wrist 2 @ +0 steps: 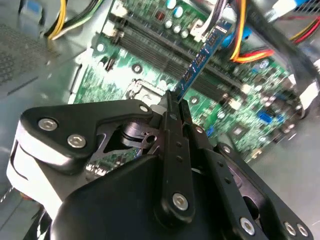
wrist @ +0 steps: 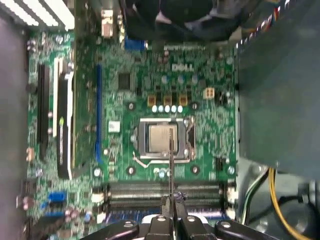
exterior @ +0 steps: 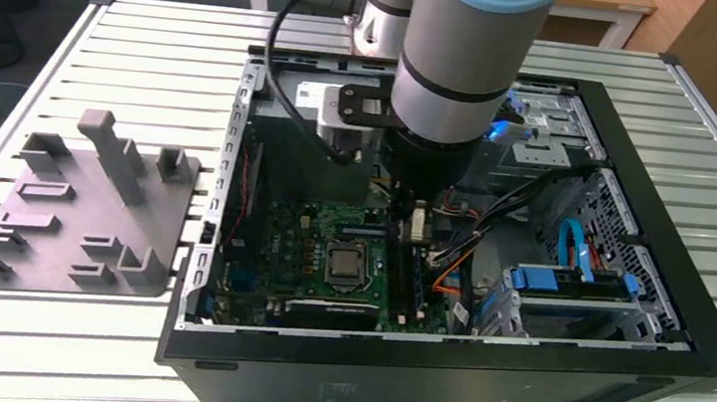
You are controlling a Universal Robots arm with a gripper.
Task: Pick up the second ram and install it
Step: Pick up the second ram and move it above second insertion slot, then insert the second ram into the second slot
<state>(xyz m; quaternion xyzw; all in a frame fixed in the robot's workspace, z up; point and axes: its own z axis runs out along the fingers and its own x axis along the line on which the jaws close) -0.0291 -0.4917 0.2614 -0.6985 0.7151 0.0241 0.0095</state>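
Note:
My gripper [wrist 2: 174, 102] is shut on the second ram [wrist 2: 202, 55], a narrow blue-green stick seen edge-on that juts out from between the fingertips. In the first wrist view the ram [wrist: 171, 160] is a thin dark line rising from the gripper [wrist: 172, 209], over the black memory slots [wrist: 165, 192] and the processor socket [wrist: 162, 140]. It hangs above the green motherboard [wrist 2: 240, 120], close to the long slots [wrist 2: 160, 52]; I cannot tell whether it touches them. In the exterior view the gripper [exterior: 416, 222] is down inside the open computer case [exterior: 669, 294].
A grey moulded fixture [exterior: 77, 212] lies on the slatted table at the exterior view's left. Orange, yellow and black cables [wrist 2: 250, 50] run near the slots. A drive cage with blue parts [exterior: 564, 283] fills the case's right side.

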